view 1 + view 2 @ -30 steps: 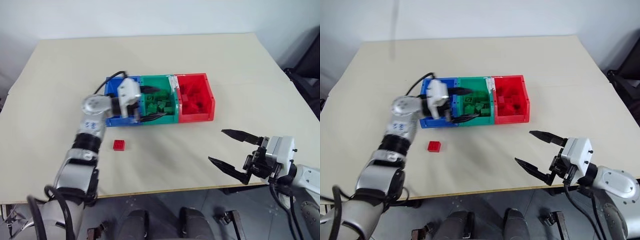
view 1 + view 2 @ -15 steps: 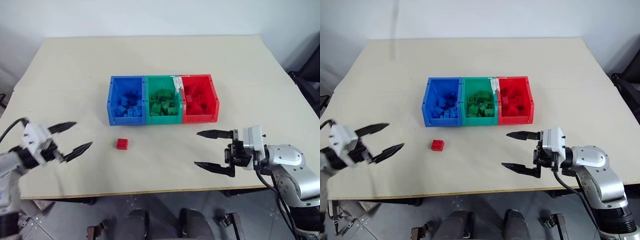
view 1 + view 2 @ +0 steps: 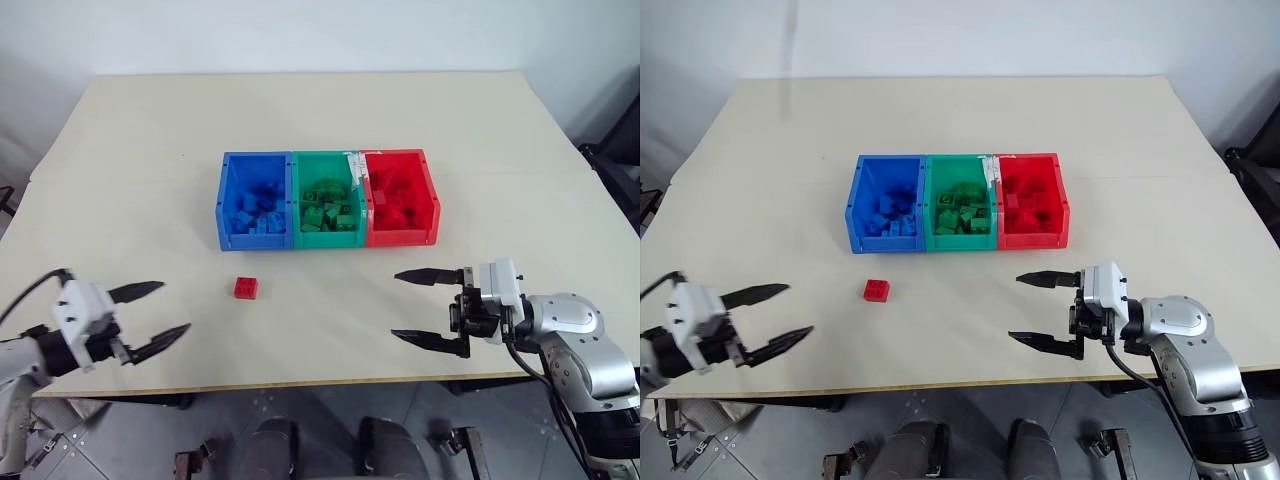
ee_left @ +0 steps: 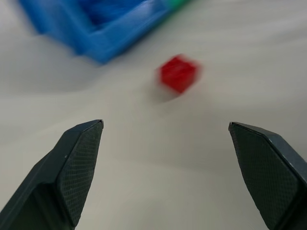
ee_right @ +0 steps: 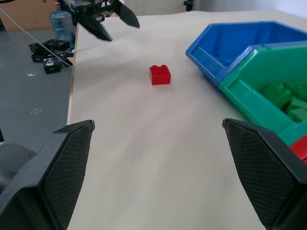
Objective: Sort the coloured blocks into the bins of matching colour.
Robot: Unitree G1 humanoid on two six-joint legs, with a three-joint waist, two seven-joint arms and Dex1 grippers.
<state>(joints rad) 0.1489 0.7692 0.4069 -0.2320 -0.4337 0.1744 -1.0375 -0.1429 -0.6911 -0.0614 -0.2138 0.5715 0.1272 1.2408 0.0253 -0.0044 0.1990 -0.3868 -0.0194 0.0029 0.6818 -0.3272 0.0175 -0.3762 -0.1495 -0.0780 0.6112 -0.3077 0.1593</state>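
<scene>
One red block (image 3: 245, 288) lies alone on the table, just in front of the blue bin (image 3: 255, 202). Joined to the blue bin in a row are the green bin (image 3: 327, 199) and the red bin (image 3: 400, 196); each holds several blocks of its own colour. My left gripper (image 3: 152, 314) hangs open and empty at the table's front left corner, pointing toward the red block (image 4: 178, 73). Over the front right of the table my right gripper (image 3: 412, 307) is open and empty too, pointing left across the table at the same red block (image 5: 160, 74).
The beige table (image 3: 300, 110) is bare behind the bins. Its front edge (image 3: 300, 378) runs just below both grippers. Beyond the table's left side, a water bottle (image 5: 61, 26) and dark parts lie on the floor.
My left gripper has drawn back from over the blue and green bins to the front left corner, open the whole time. The right gripper has turned to point left.
</scene>
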